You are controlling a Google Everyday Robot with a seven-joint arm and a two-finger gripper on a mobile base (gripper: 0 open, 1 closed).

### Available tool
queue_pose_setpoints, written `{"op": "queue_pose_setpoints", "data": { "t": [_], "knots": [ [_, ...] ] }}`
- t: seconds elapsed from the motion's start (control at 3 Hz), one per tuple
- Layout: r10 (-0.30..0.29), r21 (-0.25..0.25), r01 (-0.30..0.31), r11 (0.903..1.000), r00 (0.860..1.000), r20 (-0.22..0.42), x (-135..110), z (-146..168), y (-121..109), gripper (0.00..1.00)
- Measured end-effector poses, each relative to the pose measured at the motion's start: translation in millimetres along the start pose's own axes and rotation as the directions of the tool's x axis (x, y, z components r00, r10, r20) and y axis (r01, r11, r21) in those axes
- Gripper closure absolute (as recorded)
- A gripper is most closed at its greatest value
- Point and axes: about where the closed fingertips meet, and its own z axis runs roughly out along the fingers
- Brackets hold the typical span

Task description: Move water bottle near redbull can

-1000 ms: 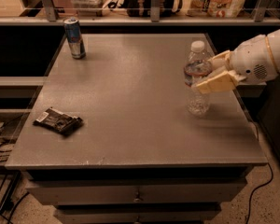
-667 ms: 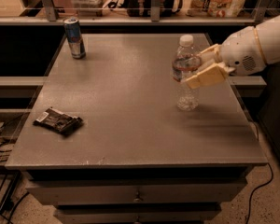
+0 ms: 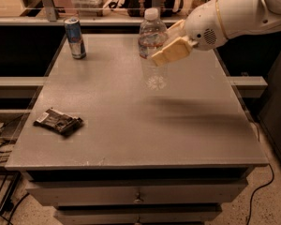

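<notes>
The water bottle (image 3: 152, 36) is clear with a white cap and is held upright above the grey table (image 3: 131, 125), right of its middle toward the back. My gripper (image 3: 171, 43) is shut on the bottle around its label band, the white arm coming in from the upper right. The redbull can (image 3: 75, 37) stands upright at the table's back left corner, well to the left of the bottle.
A flat dark snack packet (image 3: 58, 121) lies near the table's left front edge. A rail and shelf with clutter run behind the table. Cables lie on the floor at the left and right.
The gripper has carried the water bottle leftward and up off the table, from the right side toward the middle back, closer to the redbull can.
</notes>
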Motion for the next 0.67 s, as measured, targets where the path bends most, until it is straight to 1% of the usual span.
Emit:
{"op": "queue_pose_setpoints", "data": {
  "t": [0.33,0.67],
  "knots": [
    [0.0,0.0,0.0,1.0,1.0,0.0,-0.1,0.1,0.0,1.0],
    [0.005,0.041,-0.006,0.9991,1.0,0.03,-4.0,11.4,-8.6,1.0]
  ]
}}
